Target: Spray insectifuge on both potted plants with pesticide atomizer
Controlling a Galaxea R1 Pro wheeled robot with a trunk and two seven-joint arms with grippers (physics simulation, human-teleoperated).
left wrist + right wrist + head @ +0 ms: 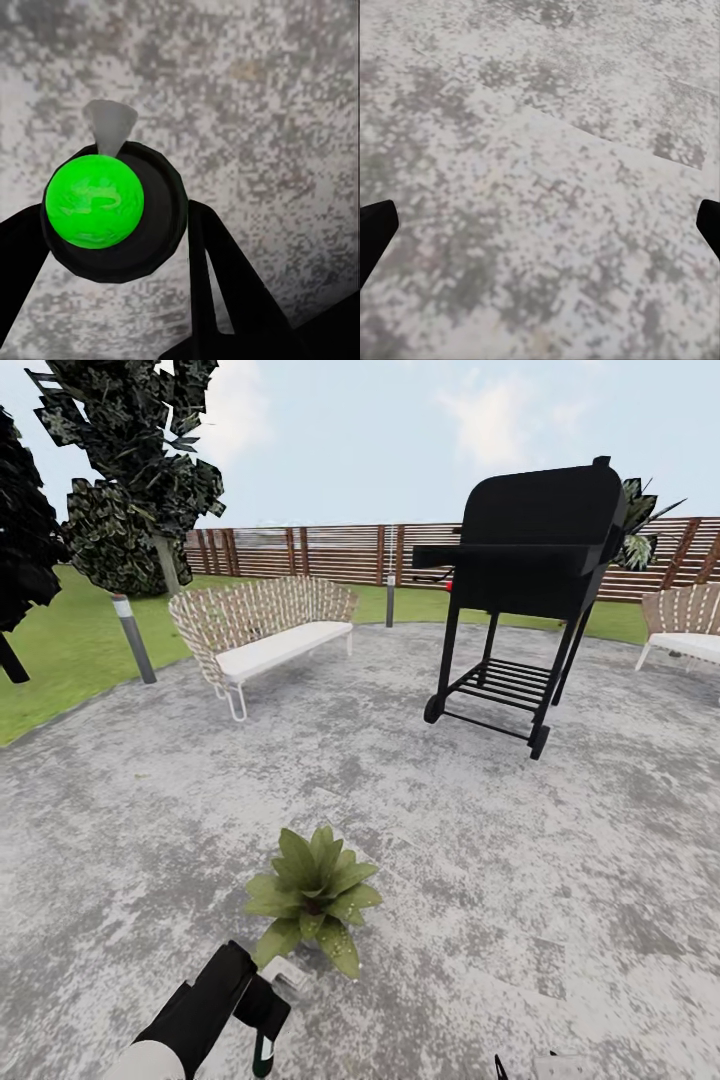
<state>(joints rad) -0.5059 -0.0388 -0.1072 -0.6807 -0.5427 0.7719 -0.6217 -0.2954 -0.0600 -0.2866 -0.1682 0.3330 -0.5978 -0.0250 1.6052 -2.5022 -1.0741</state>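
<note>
One potted plant point(315, 895), a rosette of broad pointed green leaves, stands on the mottled grey stone patio point(520, 880) just ahead of me. My left gripper point(262, 1005) hangs near its front side, shut on the pesticide atomizer point(264, 1050). The atomizer's whitish nozzle end point(290, 977) points toward the plant. In the left wrist view the atomizer point(96, 201) appears end-on as a bright green cap in a dark ring, between the gripper's black fingers point(225, 270). My right gripper point(540, 225) is open over bare stone. The second potted plant is out of view.
A black wheeled grill point(530, 560) stands on the patio at the back right. A wicker bench point(265, 625) sits at the back left and another wicker seat point(685, 625) at the right edge. Bollard lights point(132, 638), lawn, dark trees and the slat fence point(330, 552) ring the patio.
</note>
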